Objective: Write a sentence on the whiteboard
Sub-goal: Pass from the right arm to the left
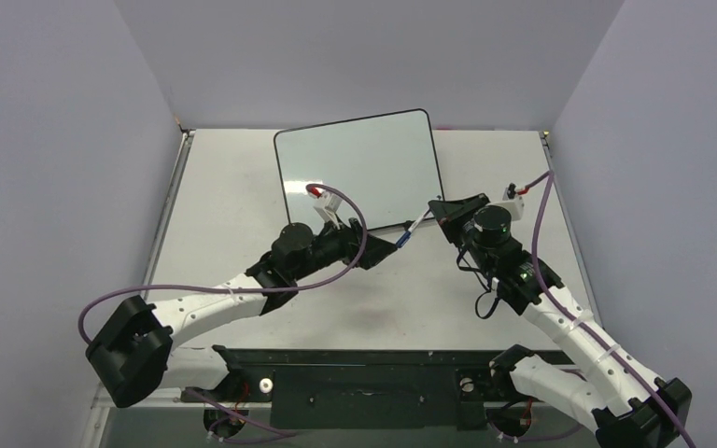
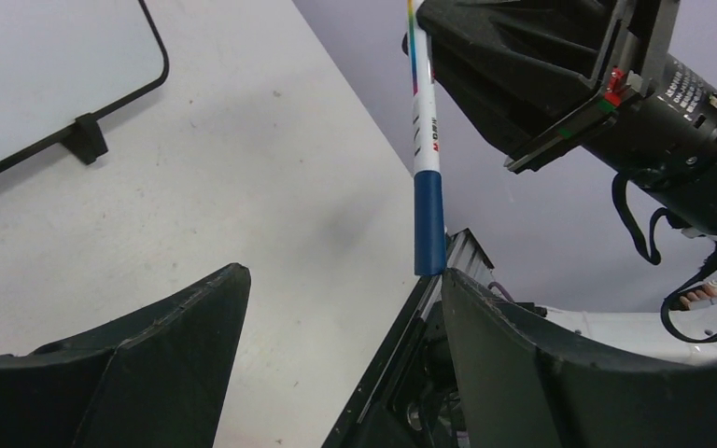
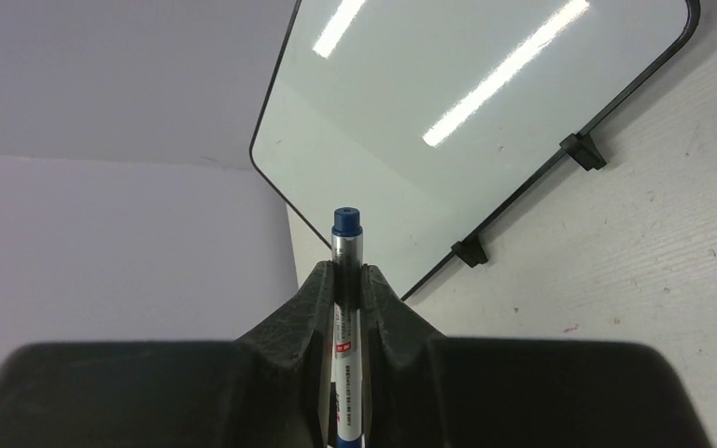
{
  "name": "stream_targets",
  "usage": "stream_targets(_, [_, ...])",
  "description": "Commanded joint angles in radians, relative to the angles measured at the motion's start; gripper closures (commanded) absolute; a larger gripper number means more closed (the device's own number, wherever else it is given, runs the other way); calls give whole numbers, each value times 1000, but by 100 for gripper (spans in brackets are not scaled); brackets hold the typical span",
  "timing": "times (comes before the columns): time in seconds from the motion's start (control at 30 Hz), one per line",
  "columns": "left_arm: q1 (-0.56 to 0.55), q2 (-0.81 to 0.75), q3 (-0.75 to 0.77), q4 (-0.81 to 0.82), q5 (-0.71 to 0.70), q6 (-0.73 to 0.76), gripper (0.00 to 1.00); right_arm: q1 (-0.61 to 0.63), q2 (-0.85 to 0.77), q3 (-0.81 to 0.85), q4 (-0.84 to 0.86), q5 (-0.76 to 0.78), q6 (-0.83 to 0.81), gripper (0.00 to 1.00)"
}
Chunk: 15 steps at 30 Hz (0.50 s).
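1. From the top camera, the whiteboard (image 1: 364, 168) lies flat at the far middle of the table (image 1: 224, 215). The right gripper (image 1: 443, 213) holds a marker (image 1: 413, 229) out toward the left gripper (image 1: 385, 247), just off the board's near edge.
2. In the left wrist view, the left fingers (image 2: 196, 317) stand wide apart. The marker's blue cap (image 2: 429, 224) hangs by the tip of one finger and is not gripped. A board corner shows at upper left.
3. In the right wrist view, the right fingers (image 3: 387, 308) are clamped on the marker's barrel. The glossy board lies beyond, its two clip feet (image 3: 470, 252) on the near edge.
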Motion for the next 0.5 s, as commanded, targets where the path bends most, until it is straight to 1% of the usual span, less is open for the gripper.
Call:
stream_targets(0.0, [-20,30,57,178,2,-27,27,3,-15,-6,50,0,35,100])
stream_targets(0.27, [-34,21,73,168,25,-18,31,-12,-21,-13,57,5,39,100])
stream_targets(0.37, [-33,-12,59,136,10,-6,31,-19,-25,-13,56,1,36,100])
stream_targets(0.47, [-33,-14,39,160,-7,-3,31,-21,-27,-16,58,-3,40,100])
